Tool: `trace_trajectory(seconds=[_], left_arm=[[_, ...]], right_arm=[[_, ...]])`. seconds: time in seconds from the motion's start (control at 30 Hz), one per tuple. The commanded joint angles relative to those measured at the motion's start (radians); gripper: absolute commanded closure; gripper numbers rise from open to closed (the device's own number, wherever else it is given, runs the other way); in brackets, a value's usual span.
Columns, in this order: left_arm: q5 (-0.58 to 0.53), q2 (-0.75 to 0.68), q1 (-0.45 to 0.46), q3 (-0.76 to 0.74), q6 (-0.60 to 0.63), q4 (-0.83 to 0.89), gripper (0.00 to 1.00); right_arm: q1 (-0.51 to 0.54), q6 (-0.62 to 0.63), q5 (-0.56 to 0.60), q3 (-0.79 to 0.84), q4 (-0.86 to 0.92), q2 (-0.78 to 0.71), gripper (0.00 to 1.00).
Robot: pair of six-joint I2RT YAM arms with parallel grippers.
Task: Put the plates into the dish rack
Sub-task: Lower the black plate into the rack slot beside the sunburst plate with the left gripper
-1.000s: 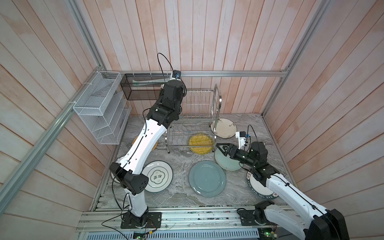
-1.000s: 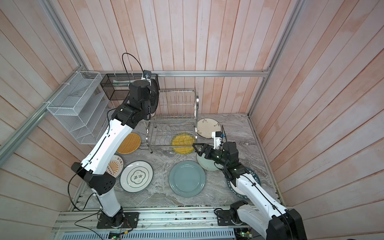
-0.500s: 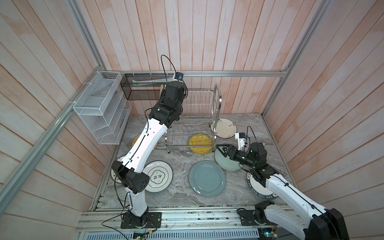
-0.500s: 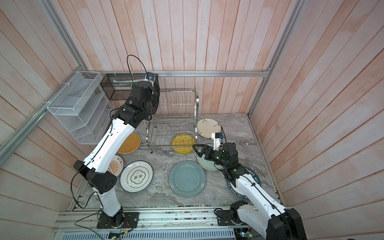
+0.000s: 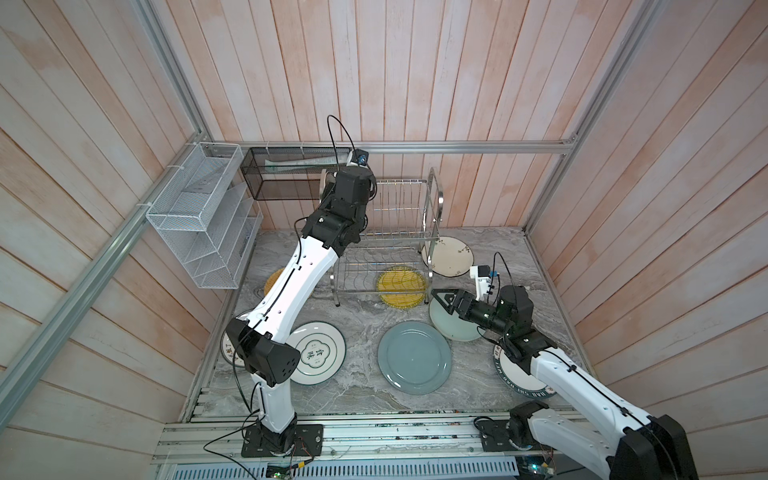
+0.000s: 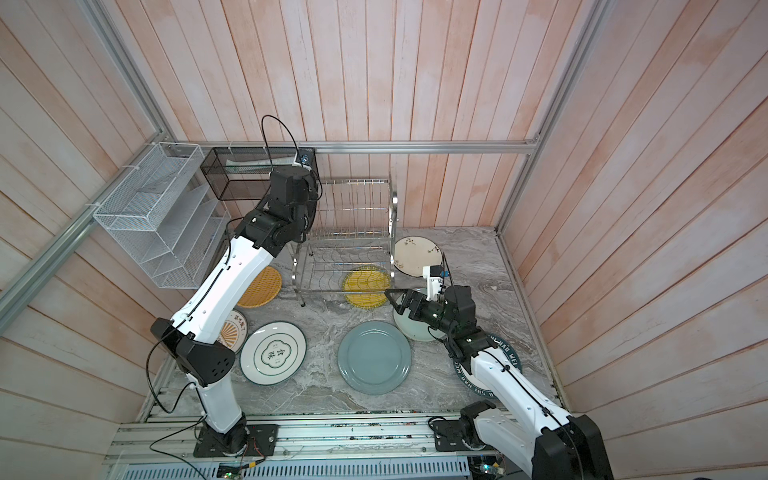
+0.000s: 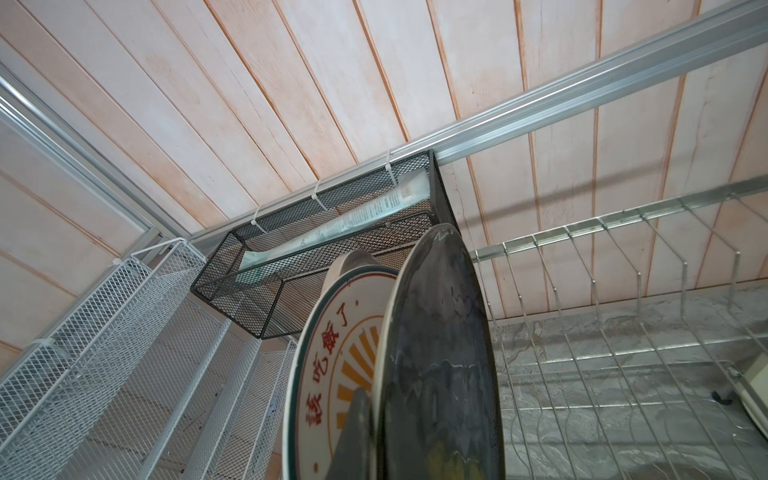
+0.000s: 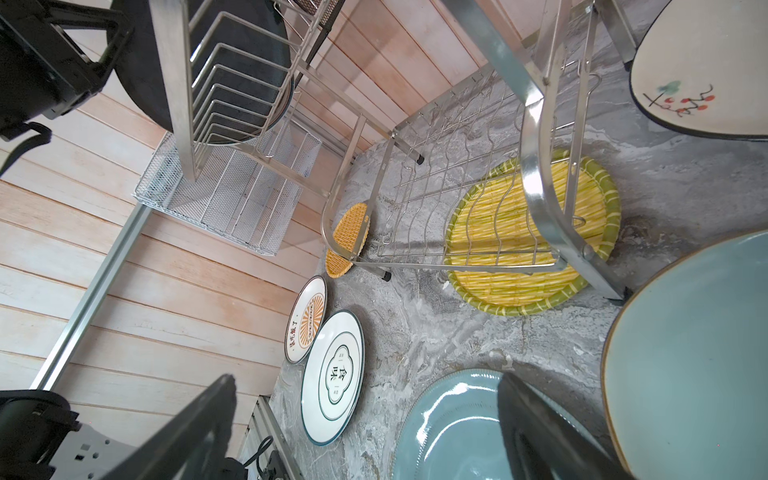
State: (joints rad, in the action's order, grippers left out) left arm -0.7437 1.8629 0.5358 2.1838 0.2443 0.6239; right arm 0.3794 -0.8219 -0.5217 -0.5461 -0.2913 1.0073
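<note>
in the left wrist view, lower centre, the sunburst plate (image 7: 332, 353) stands on edge in the dish rack (image 7: 623, 249), and just to its right the left claw (image 7: 372, 440) is pinched tight on the rim of the black plate (image 7: 436, 353), which also stands on edge, near and roughly parallel to it; whether its lower rim sits in a slot yet is hidden. the step looks like seating this plate in the upper tier, so it pays to hold it in line with the upright wires, ease it straight down until the wire takes the weight, and only then loosen the grip, since a tilt could knock the neighbour. the finger that looks to sit between the two plates should back out along the plate face, not sideways. free slots run off toward the right of that frame. in a top view the quatrefoil plate (image 5: 318, 353) and the grey-blue plate (image 5: 414, 357) lie flat on the table (image 5: 365, 316), not yet loaded, and at centre right the right claw (image 5: 444, 300) hangs spread wide and empty over the upper left edge of the celadon plate (image 5: 455, 328)
</note>
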Motion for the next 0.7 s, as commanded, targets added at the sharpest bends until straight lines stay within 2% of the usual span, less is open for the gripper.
trace_trajectory(seconds=[0.0,0.37,0.5,0.67], left_arm=[[-0.012,-0.005,-0.004,-0.003,-0.033,-0.084,1.0],[-0.006,0.0,-0.003,-0.009,-0.078,-0.047,1.0],[-0.002,0.006,0.009,0.029,-0.125,0.012,1.0],[-0.029,0.04,0.045,0.099,-0.105,0.044,1.0]], right_arm=[[0.008,-0.005,-0.005,0.014,-0.017,0.001,0.02],[0.008,0.0,-0.003,0.019,-0.014,0.002,0.02],[0.007,-0.003,-0.004,0.019,-0.02,0.012,0.02],[0.008,-0.006,-0.015,0.015,-0.031,0.024,0.02]])
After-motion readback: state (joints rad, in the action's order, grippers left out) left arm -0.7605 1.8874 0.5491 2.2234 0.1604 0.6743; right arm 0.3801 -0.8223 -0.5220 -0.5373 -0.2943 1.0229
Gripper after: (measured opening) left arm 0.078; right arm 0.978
